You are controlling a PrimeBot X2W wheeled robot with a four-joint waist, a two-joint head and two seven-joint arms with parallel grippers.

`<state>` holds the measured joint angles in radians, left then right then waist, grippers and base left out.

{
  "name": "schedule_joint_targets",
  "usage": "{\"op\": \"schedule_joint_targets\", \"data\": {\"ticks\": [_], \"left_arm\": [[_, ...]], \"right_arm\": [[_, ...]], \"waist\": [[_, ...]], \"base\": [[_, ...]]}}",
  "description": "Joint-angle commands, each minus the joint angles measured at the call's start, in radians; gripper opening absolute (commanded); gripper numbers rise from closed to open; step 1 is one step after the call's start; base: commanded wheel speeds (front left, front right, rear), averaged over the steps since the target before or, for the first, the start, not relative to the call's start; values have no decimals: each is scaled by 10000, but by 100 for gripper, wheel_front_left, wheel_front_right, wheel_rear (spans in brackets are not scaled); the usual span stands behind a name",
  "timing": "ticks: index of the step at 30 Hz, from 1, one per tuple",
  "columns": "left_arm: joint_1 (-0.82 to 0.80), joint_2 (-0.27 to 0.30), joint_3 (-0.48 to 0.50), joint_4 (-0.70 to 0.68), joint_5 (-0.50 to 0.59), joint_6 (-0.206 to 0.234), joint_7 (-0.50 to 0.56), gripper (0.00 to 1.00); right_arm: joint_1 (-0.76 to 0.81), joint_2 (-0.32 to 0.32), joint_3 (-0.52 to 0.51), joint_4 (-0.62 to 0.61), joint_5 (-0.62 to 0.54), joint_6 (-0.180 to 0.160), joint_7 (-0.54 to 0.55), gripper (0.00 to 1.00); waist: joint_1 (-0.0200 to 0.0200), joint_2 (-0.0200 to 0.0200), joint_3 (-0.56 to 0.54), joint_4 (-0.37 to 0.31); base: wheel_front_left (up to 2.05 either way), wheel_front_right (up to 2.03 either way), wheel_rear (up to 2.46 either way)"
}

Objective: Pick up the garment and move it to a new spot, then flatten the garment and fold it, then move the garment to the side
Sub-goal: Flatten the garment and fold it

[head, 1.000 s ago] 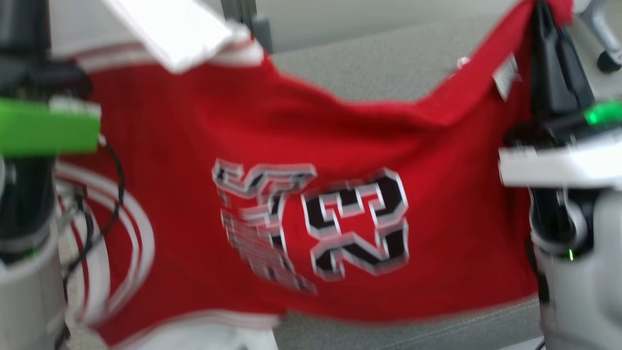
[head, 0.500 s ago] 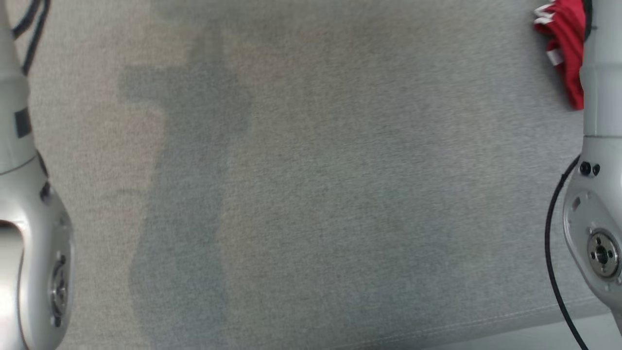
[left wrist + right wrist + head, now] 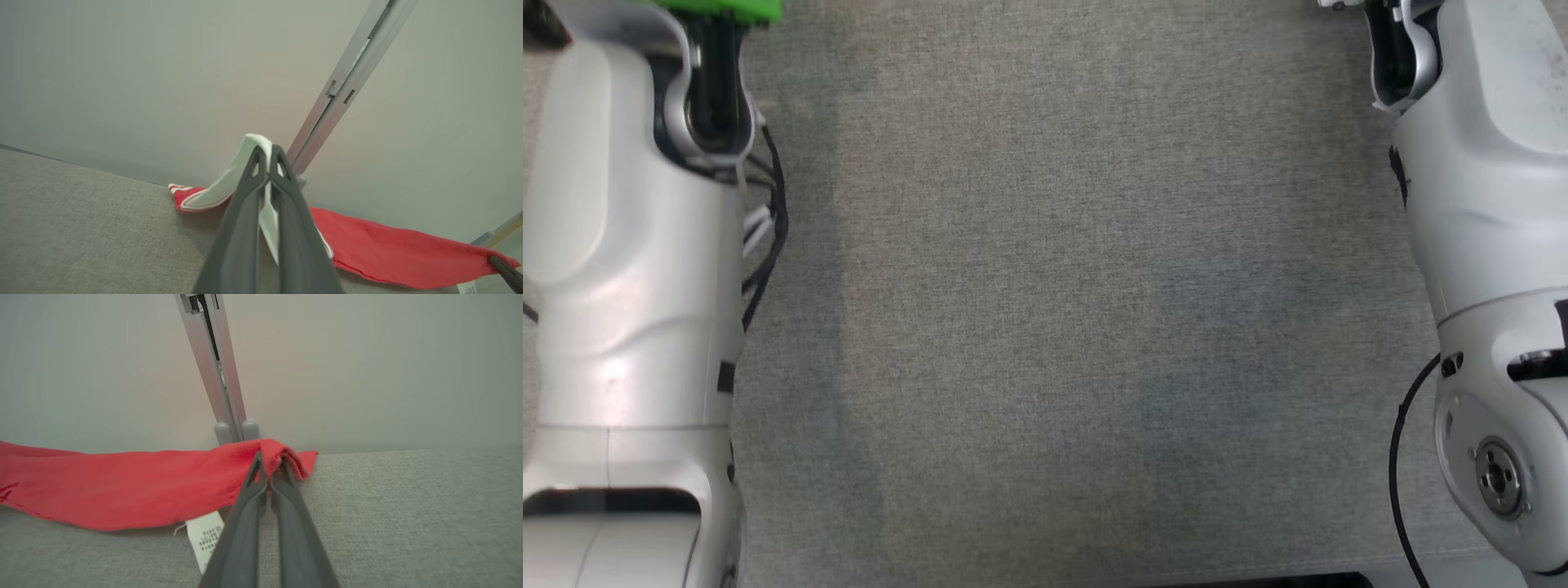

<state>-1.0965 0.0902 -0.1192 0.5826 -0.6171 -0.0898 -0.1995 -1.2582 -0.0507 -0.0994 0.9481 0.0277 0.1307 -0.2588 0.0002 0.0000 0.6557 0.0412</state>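
Note:
The garment is a red jersey with white trim, stretched between both grippers low over the grey fabric surface near the back wall. In the left wrist view my left gripper is shut on the garment's white-trimmed edge, which folds up over the fingertips. In the right wrist view my right gripper is shut on a bunched red corner, and a white care label hangs below the cloth. The head view shows my two pale forearms, left and right, reaching toward the far side.
A grey fabric-covered surface spreads between the arms. A pale wall with a grey metal post rises right behind the garment. The post also stands behind the cloth in the left wrist view. Black cables hang off the left forearm.
The head camera has tilted down from the held-up jersey to the bare grey surface. Both arms have reached further forward, and the garment has left the head view.

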Motion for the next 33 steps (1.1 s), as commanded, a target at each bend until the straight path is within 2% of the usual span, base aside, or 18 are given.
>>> {"op": "schedule_joint_targets", "data": {"ticks": [1, 15, 24, 33], "left_arm": [[361, 54, 91, -202, -92, -89, -135, 0], [3741, 249, 469, -3254, -795, -142, -313, 0], [6910, 412, 613, -5458, -1040, 57, -175, 0], [10277, 378, 247, -7113, -1019, 391, 154, 0]], "right_arm": [[253, -27, 5, -302, 283, -2, -76, 0], [2517, -8, 916, -2709, 2116, -2, -74, 0], [4885, -9, 1490, -4071, 3160, -2, -75, 0], [7837, -9, 1548, -5157, 3739, -2, -75, 0]], "waist": [[-2, 0, 281, 103], [-2, 0, -767, -429], [-2, 0, -2434, -581], [-2, 0, -4307, -616]], "base": [[0, 0, 0], [0, 0, 0], [0, 0, 0], [0, 0, 0]]}}
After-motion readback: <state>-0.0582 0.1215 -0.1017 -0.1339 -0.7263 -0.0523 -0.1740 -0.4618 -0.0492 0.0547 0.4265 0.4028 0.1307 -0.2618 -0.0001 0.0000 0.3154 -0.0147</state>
